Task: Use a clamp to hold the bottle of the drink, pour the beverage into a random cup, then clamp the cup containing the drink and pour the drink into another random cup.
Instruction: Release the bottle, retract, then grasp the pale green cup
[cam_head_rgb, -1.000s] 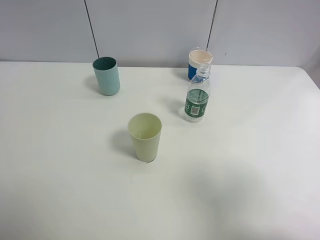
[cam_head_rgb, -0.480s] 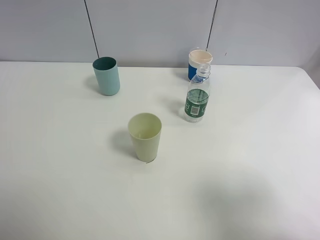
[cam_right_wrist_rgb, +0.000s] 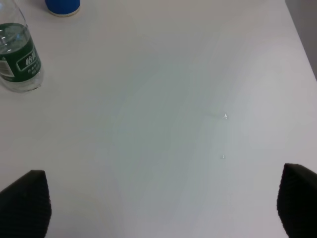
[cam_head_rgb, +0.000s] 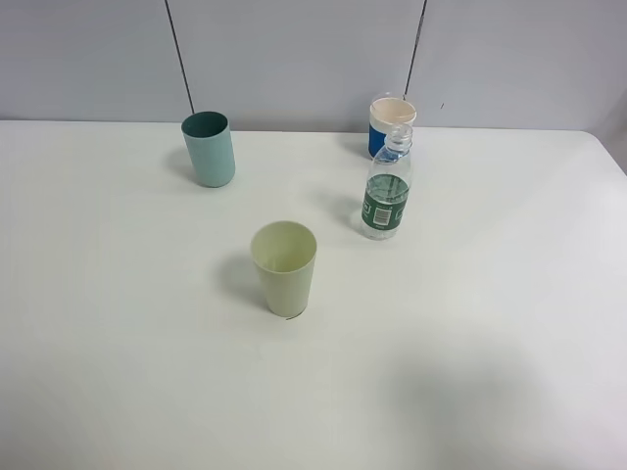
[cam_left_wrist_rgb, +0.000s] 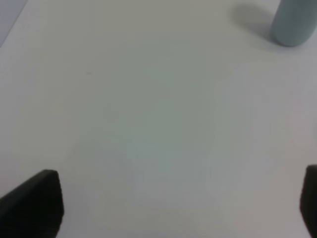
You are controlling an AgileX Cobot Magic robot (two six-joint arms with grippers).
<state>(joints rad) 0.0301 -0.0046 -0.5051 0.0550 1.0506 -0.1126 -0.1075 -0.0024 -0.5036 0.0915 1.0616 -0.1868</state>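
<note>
Nothing on the table has moved. The left gripper (cam_left_wrist_rgb: 171, 203) and right gripper (cam_right_wrist_rgb: 161, 201) are wide open and empty. The bottle (cam_head_rgb: 386, 191) stands at two o'clock from the yellow cup (cam_head_rgb: 284, 266).

Exterior high view checked against both earlier frames: no change found. For the small clear plastic bottle with green label (cam_head_rgb: 386, 201), pale yellow-green tapered plastic cup (cam_head_rgb: 284, 266) and light teal cylindrical cup (cam_head_rgb: 209, 149), no shift, tilt or level difference detectable.

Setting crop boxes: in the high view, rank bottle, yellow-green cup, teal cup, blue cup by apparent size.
The bottle, taller, and yellow-green cup, wider and nearer: unsure which leads.
Then teal cup.
Then blue cup, partly hidden.
</note>
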